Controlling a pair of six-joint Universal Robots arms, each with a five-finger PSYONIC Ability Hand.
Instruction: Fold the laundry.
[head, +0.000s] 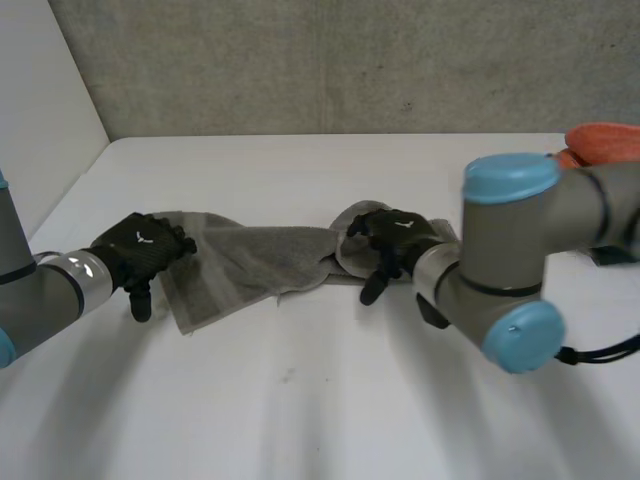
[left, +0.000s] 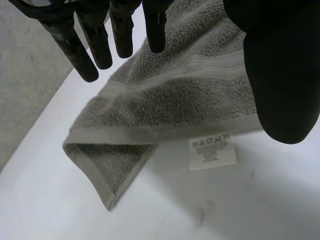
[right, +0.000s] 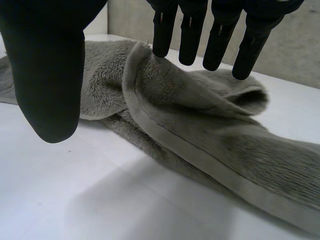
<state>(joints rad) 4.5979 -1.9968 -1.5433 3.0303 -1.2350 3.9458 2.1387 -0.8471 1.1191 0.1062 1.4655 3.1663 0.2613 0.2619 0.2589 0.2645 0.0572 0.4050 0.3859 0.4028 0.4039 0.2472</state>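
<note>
Across the middle of the table (head: 300, 400), your towel (head: 255, 262) lies as a long, rumpled grey band running left to right, not flat. Its left end is spread out, but one corner is turned under, and a white label (left: 212, 151) pokes out from the hem onto the table. Its right end is rolled and heaped into a thick ridge.

The left hand (head: 140, 250) is over the left end. Its fingers are straight and its thumb is spread wide, with nothing pinched between them. The right hand (head: 395, 240) is over the bunched right end in the same posture: fingers extended above the ridge, thumb off to one side, holding nothing. You can't tell from these views whether either set of fingertips touches the cloth. An orange cloth (head: 605, 142) sits at the table's far right edge, well apart from the towel.

I'd judge no clean fold is made yet. If you close the right hand here, you will likely catch several layers of the roll at once, and lifting would carry the tangle up with it. On the left, a pinch on the doubled corner could lock that tuck into the fold. Pulling the ends apart unevenly could skew the towel or drag it across the table.
</note>
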